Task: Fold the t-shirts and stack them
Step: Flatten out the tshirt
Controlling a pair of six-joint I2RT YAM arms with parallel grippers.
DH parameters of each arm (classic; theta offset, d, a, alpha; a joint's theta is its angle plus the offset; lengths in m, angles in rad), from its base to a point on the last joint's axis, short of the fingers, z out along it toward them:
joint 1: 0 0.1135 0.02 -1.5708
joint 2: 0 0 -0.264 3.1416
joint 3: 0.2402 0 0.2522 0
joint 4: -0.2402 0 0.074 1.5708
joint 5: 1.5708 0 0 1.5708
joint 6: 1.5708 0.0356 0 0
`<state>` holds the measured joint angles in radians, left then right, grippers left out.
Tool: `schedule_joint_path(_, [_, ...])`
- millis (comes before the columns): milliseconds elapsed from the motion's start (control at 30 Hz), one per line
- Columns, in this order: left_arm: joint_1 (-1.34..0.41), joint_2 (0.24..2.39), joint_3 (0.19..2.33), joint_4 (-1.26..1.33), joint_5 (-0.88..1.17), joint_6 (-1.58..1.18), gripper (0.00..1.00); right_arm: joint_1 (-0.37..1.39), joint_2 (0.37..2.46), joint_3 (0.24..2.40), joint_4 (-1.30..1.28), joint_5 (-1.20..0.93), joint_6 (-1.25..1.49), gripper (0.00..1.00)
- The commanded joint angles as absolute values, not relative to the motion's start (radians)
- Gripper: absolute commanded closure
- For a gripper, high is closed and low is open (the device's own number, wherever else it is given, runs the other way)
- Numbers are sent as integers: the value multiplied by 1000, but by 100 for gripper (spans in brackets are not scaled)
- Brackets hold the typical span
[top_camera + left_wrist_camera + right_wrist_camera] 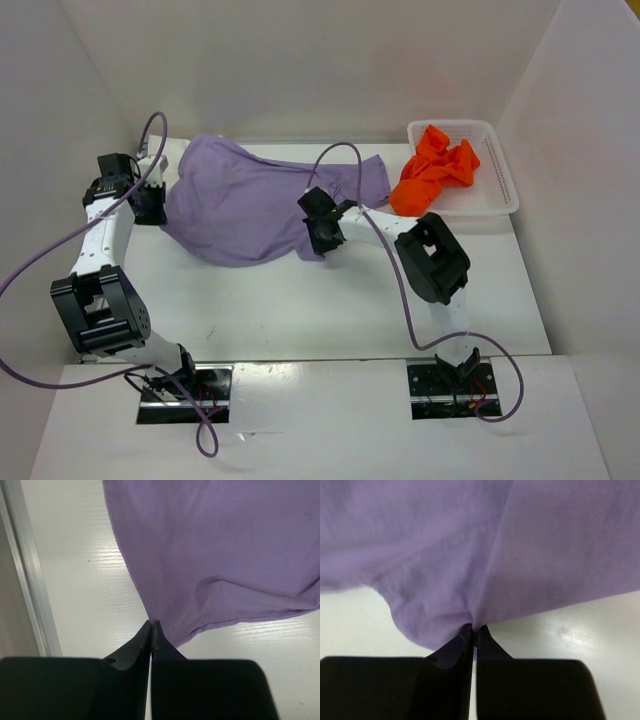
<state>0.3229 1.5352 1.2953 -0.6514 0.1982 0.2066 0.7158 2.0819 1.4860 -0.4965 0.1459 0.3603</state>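
A lavender t-shirt (255,200) lies crumpled and partly spread across the back of the table. My left gripper (152,207) is at its left edge. In the left wrist view that gripper (151,625) is shut, with a corner of the lavender t-shirt (215,555) drawn to a point at its tips. My right gripper (322,240) is at the shirt's near right edge. In the right wrist view it (474,628) is shut on a bunched fold of the lavender t-shirt (520,555). An orange t-shirt (436,168) sits crumpled in the basket and hangs over its left rim.
A white plastic mesh basket (497,190) stands at the back right corner. White walls close in the table on the left, back and right. Purple cables (345,150) loop over both arms. The right arm's elbow (432,258) is just in front of the basket.
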Motion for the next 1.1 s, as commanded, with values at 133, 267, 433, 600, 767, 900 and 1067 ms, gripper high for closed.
schedule_joint_path(133, [322,1479,1298,-641,175,224,100,807,1838,1226,-675,-11,371,100])
schedule_joint_path(267, [322,1479,1298,-641,175,224,100,929,1782,1178,-793,9,380,85])
schedule_joint_path(433, [322,1479,1307,-641,175,224,100,973,1674,1268,-783,-38,370,35])
schedule_joint_path(600, [322,1479,1307,-650,175,233,100,818,1562,1214,-733,-9,414,29])
schedule_joint_path(767, [322,1470,1296,-650,175,233,100,586,1516,1066,-730,23,442,23])
schedule_joint_path(900, [322,1470,1296,-650,175,233,100,575,1519,1055,-721,132,479,19])
schedule_joint_path(1067, [322,1460,1296,-660,164,233,100,575,1574,1003,-632,23,479,18])
